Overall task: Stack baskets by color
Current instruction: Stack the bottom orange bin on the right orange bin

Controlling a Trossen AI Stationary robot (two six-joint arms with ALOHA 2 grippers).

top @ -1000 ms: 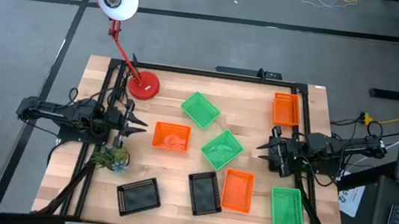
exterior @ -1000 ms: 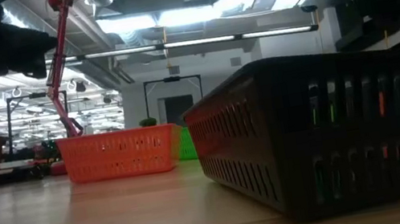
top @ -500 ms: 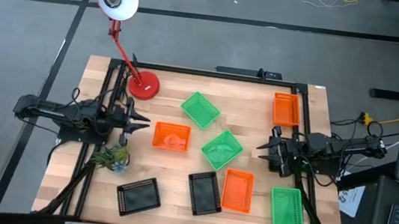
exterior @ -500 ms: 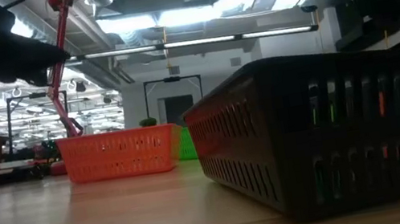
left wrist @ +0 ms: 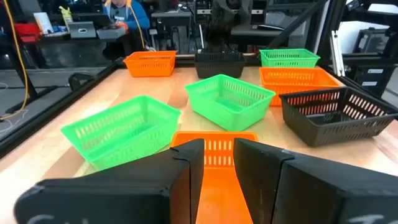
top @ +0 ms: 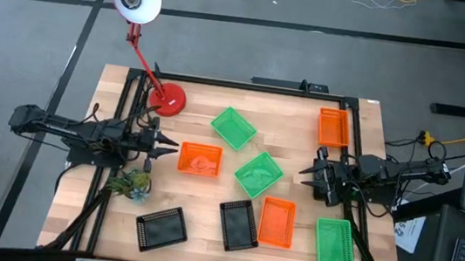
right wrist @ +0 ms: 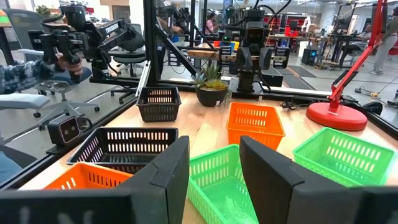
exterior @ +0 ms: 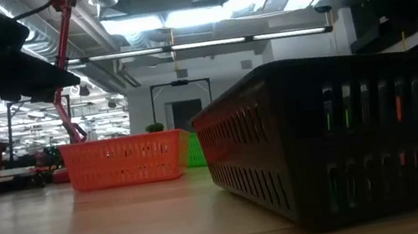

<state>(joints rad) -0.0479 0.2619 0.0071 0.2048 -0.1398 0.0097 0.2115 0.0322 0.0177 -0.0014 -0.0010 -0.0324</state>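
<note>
Several baskets lie apart on the wooden table. Three are orange [top: 200, 158] [top: 333, 127] [top: 277, 221], three green [top: 234, 127] [top: 258, 174] [top: 334, 243], three black [top: 238, 225] [top: 161, 227]. Each rests flat on its bottom, open side up. My left gripper [top: 174, 148] stands open and level at the left, just short of the nearest orange basket [left wrist: 214, 144] and touching nothing. My right gripper [top: 304, 169] waits open at the right edge, pointing at the middle green basket [right wrist: 221, 186].
A red lamp base [top: 168, 98] stands at the far left, its arm rising off the table. A small green plant [top: 131, 183] sits near my left arm. In the low view one black basket [exterior: 348, 136] fills the right side. Bare wood shows between the baskets.
My left gripper has reached toward the table's right edge, nearer the orange basket in front of it, and has sunk a little. It has stayed open. The baskets have kept their places.
</note>
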